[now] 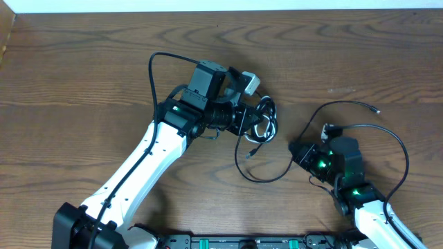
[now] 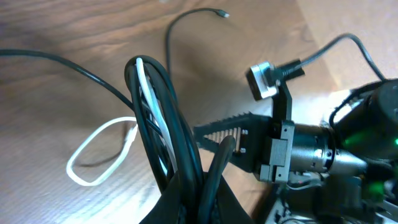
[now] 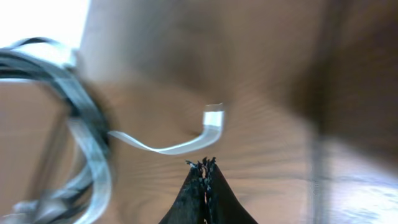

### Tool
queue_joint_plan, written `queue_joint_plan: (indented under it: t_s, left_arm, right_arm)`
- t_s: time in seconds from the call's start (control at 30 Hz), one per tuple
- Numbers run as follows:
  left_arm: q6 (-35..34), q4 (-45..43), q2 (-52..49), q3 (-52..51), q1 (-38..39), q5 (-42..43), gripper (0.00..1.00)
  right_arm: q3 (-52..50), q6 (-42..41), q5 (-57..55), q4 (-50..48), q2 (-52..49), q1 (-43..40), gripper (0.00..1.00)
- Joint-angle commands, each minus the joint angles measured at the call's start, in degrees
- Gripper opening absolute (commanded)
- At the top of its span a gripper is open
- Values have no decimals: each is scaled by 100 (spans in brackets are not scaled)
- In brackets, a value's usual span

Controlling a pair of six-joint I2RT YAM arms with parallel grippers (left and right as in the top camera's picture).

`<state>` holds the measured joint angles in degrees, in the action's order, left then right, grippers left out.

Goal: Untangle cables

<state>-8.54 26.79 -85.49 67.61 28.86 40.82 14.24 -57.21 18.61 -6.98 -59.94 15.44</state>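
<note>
Nearest me, a dark base rail (image 1: 242, 243) runs along the near edge of the brown, wood-grain table (image 1: 83, 83). Mid-table on the right, my right gripper (image 3: 206, 167) has its fingers pressed together on nothing, with a blurred white cable (image 3: 186, 146) lying just past the tips. To its left, the left gripper (image 1: 260, 119) is clamped on the bundled cables (image 2: 158, 106), mostly black, with one black loop trailing onto the wood towards me. At the far edge a pale strip (image 1: 208, 5) borders the table; I cannot tell whether it is wall or floor.
</note>
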Motion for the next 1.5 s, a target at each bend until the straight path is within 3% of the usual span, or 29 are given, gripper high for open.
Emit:
queue_joint_plan:
  t_s: [0.0,0.17,0.27,0.4,0.63,1.1,1.37,1.47]
  left_arm:
    - [133,-26,129,151,-63,-411,7]
    - [-37,-24,129,151,-146,-527,8]
    - [-31,42,129,149,-111,-422,7]
    - [-28,39,127,151,-107,35,7]
    - [-31,37,127,149,-107,527,8]
    - [-28,-201,127,151,256,525,8]
    - [-11,-282,129,151,367,542,7]
    - [-9,-570,129,151,356,1110,8]
  right_arm:
    - [-2,173,-887,352,-7,2,1]
    - [-2,179,-874,332,-7,2,1]
    - [-2,181,-505,-142,-7,0,15]
    - [-2,177,-92,-940,-7,0,25]
    - [-2,-33,610,-1480,-7,4,29]
    - [-2,-450,743,-1475,-7,264,24]
    - [-2,-446,341,-1163,-26,315,1]
    - [-2,-444,313,-986,-114,315,1]
